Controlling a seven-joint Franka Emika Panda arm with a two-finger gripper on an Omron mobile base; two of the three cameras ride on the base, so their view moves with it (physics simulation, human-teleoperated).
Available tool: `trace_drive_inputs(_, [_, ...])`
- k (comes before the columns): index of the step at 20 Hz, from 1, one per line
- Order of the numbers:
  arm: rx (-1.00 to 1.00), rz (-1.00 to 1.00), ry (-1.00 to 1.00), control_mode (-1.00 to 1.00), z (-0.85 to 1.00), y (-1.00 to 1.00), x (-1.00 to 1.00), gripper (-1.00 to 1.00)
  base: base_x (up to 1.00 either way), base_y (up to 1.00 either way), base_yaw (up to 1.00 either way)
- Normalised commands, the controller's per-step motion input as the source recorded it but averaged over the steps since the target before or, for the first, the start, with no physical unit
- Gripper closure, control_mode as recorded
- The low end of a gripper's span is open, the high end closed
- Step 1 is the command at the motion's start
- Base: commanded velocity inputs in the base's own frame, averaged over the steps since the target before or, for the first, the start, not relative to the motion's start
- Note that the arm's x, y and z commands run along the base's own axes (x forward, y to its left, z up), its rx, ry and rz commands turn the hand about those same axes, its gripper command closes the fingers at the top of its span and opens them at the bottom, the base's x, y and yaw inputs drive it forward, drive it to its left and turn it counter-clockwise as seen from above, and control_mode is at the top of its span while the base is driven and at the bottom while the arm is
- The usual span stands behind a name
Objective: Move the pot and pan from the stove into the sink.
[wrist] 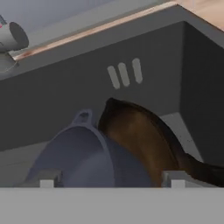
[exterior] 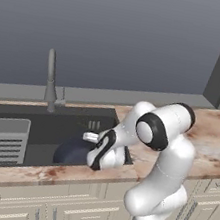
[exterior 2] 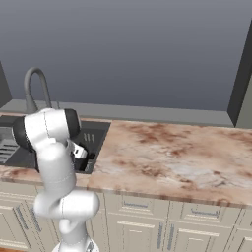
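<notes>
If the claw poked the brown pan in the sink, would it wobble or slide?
Probably. The pan looks propped at a tilt against the pot, not flat, so a poke could make it slip down. It looks stiff, so it should not bend. Its long handle sticks out sideways, so it might swing round.

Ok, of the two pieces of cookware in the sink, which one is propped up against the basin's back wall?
The pan: shallow, brown inside, tilted up with its rim toward the sink back wall. The pot, deep and blue-grey with a loop handle, sits in front of it.
</notes>
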Motion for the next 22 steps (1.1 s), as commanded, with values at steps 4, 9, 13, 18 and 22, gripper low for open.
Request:
trace_drive_inputs(4, [0.00,-0.06,-0.04,-1.00,1.00,0.33,0.38,-1.00,0.00,0.00,0.00])
trace_drive_inputs(9, [-0.01,-0.07,0.01,-1.00,1.00,0.30,0.24,-1.00,0.00,0.00,0.00])
trace_drive_inputs(13, [-0.01,-0.08,0.06,-1.00,0.67,0.01,-0.20,-1.00,0.00,0.00,0.00])
trace_drive_inputs(18, [0.00,-0.02,-0.05,-1.00,0.57,-0.15,-0.64,-1.00,0.00,0.00,0.00])
trace_drive_inputs(22, [0.00,-0.01,-0.20,-1.00,0.49,-0.28,-0.85,-1.00,0.00,0.00,0.00])
